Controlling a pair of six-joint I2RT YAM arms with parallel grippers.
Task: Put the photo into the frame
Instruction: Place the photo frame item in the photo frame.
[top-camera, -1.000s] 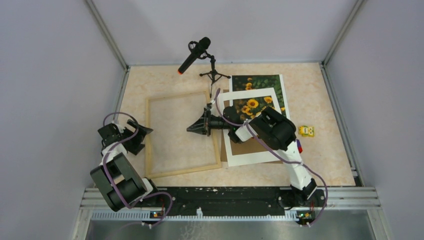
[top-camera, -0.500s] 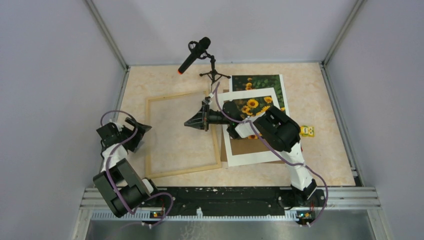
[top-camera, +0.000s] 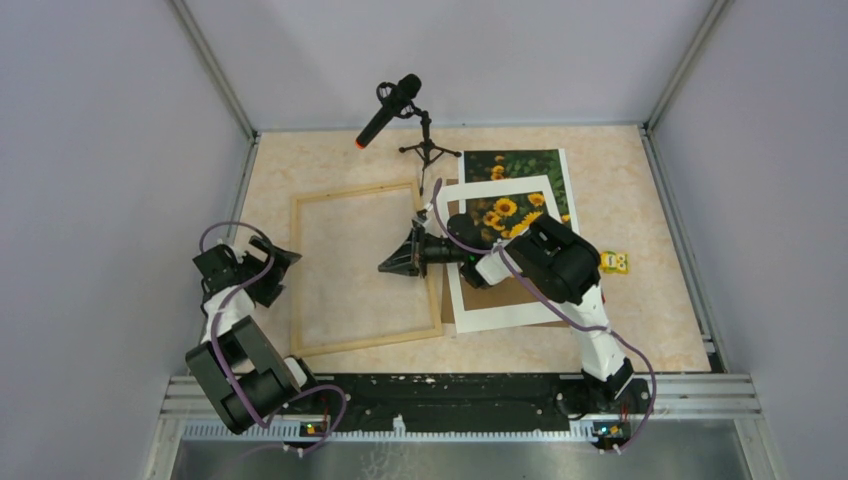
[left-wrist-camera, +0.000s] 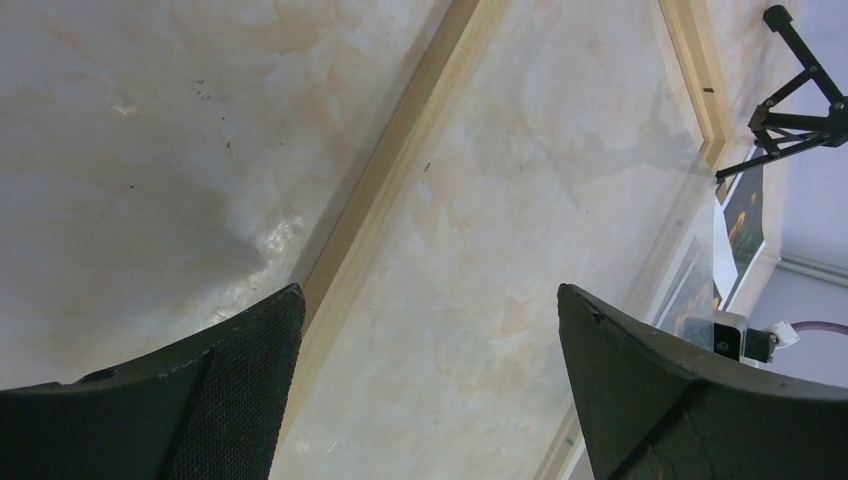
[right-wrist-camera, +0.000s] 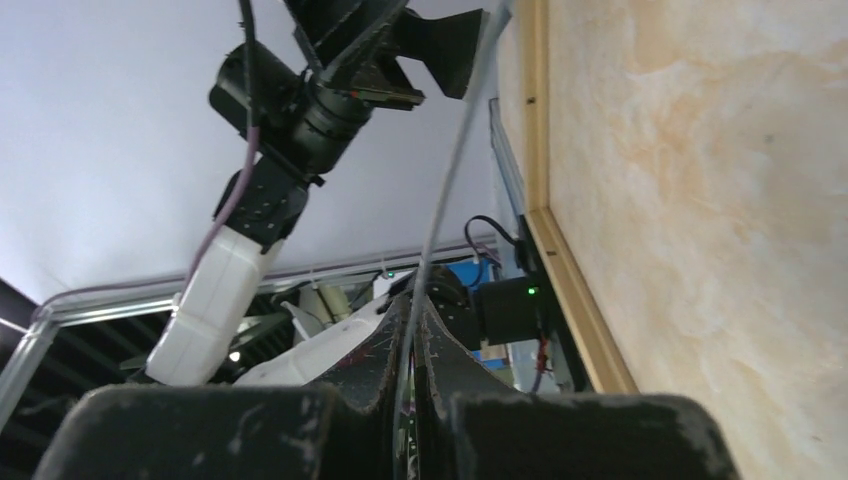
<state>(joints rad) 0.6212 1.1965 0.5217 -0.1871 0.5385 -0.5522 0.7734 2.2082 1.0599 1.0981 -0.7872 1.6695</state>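
The light wooden frame (top-camera: 297, 285) lies flat left of centre; its left strip (left-wrist-camera: 385, 215) runs between my left fingers. The sunflower photo (top-camera: 525, 163) lies at the back right, partly under a white mat (top-camera: 495, 315) and on a brown board (top-camera: 490, 297). My left gripper (top-camera: 275, 268) is open and empty, low over the frame's left strip, its fingers (left-wrist-camera: 235, 385) wide apart. My right gripper (top-camera: 392, 263) is over the frame's right part. In the right wrist view it (right-wrist-camera: 412, 300) is shut on a thin clear sheet (right-wrist-camera: 455, 170) seen edge-on.
A microphone (top-camera: 390, 108) on a small tripod (top-camera: 428, 150) stands behind the frame; the tripod also shows in the left wrist view (left-wrist-camera: 795, 120). A small yellow object (top-camera: 612, 262) lies right of the mat. Grey walls enclose the table.
My right gripper swung a little left and away over the frame, then came back right and nearer, still shut on the sheet. The left arm's elbow shifted slightly; its gripper stayed open.
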